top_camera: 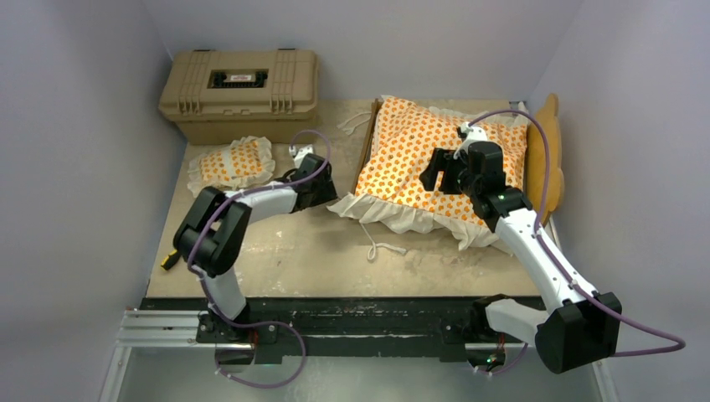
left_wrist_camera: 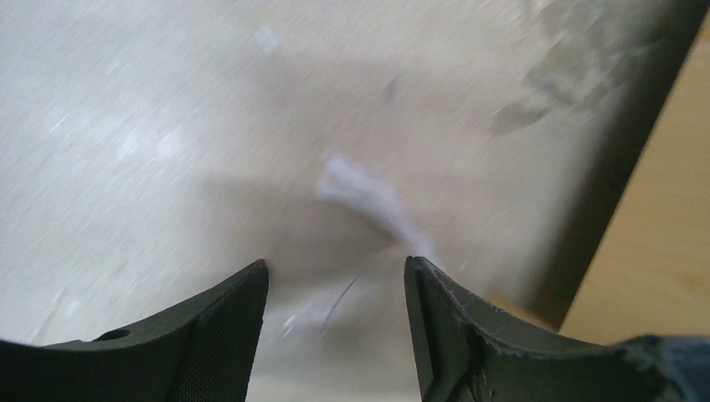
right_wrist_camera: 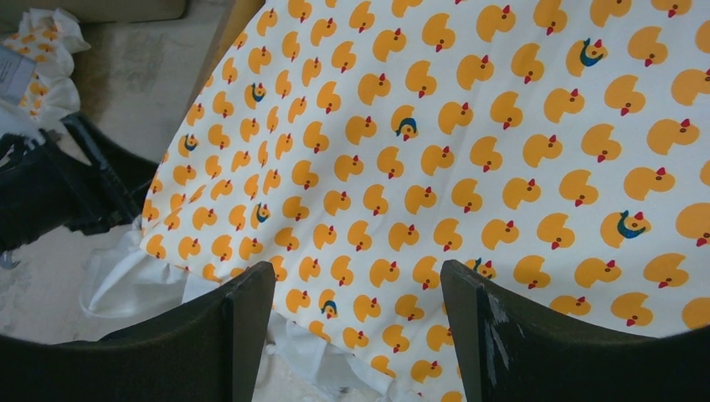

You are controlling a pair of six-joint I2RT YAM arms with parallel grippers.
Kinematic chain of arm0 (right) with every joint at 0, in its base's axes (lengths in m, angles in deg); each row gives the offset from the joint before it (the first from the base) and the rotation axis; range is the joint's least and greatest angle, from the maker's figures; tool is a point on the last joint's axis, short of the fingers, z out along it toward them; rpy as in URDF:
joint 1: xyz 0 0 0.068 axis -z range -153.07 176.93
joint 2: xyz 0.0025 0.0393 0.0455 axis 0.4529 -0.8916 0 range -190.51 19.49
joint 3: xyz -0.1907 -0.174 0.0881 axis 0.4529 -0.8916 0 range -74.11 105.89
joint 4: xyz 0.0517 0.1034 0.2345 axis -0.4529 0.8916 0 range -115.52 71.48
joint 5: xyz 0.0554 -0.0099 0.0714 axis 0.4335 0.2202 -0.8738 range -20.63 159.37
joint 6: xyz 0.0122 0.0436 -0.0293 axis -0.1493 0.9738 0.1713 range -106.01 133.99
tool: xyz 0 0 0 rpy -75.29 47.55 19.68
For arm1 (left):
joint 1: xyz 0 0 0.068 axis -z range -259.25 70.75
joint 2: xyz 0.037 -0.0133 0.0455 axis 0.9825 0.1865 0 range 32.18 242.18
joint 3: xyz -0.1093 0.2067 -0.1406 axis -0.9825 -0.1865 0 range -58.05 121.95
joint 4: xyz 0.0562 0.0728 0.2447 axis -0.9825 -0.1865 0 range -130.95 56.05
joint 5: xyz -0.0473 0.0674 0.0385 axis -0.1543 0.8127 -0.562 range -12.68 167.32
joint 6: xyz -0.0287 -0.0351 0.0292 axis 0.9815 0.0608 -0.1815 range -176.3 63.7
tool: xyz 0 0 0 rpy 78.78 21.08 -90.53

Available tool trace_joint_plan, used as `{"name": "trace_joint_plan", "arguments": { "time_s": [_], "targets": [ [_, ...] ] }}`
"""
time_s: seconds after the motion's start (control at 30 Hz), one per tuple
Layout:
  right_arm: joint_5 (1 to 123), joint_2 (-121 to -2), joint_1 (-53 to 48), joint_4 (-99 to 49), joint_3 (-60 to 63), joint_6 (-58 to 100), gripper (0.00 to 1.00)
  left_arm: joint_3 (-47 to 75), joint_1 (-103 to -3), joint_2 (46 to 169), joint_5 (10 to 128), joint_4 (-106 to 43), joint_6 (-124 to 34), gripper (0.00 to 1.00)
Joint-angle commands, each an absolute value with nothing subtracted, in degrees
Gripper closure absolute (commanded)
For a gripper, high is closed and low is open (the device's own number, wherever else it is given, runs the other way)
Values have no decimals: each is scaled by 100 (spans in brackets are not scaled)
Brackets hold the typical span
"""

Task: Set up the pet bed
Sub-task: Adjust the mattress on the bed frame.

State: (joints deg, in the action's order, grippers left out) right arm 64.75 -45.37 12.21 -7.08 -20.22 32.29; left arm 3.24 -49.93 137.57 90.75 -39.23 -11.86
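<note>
The orange-patterned mattress cushion point(top_camera: 419, 159) lies askew over the light-wood bed frame, whose scalloped headboard point(top_camera: 549, 146) stands at the far right. Its white ruffle hangs over the frame's near left corner. The small matching pillow point(top_camera: 232, 162) lies on the table to the left. My left gripper point(top_camera: 325, 191) is open and empty, low at the cushion's left edge; its wrist view shows it point(left_wrist_camera: 335, 272) over bare table, with a blurred white tie point(left_wrist_camera: 368, 201) and the frame's wood point(left_wrist_camera: 661, 234). My right gripper point(top_camera: 437, 172) is open, just above the cushion point(right_wrist_camera: 469, 142), as its wrist view point(right_wrist_camera: 357, 276) shows.
A tan plastic hard case point(top_camera: 239, 84) stands at the back left behind the pillow. A white tie string point(top_camera: 381, 249) trails on the table in front of the cushion. Grey walls close in on both sides. The pillow also shows in the right wrist view point(right_wrist_camera: 38, 50).
</note>
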Motion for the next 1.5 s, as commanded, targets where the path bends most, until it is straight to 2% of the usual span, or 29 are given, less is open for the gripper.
{"name": "trace_joint_plan", "arguments": {
  "time_s": [0.0,0.1,0.27,0.43,0.63,0.87,1.0,1.27,1.47],
  "targets": [
    [7149,-4511,1199,-654,-1912,3166,22,-575,-5040,12891,9446,-4528,-911,40],
    [7683,-4478,1207,-266,-1844,3357,20,-756,-5042,12198,9577,-4721,-1145,39],
    [8229,-4469,1207,-357,-1663,3401,15,-249,-5025,11442,9339,-4819,-1767,31],
    [7883,-5312,1192,-855,-1006,3298,17,242,-4939,11405,8449,-4470,-1829,25],
    [7995,-6255,1124,-1453,151,3125,18,1269,-4759,11795,8184,-4403,-1994,22],
    [7189,-7894,1115,-1805,1496,3203,20,2490,-4412,13060,7873,-4268,-2031,41],
    [7154,-8560,980,-2103,1583,3373,21,2222,-4146,13285,8106,-4346,-1968,49],
    [6333,-9090,487,-2450,1284,3435,21,1041,-4047,12274,8880,-4763,-1894,50],
    [6359,-8581,430,-2309,1210,3541,20,835,-4441,11533,8917,-5160,-1875,47]
  ]
}}
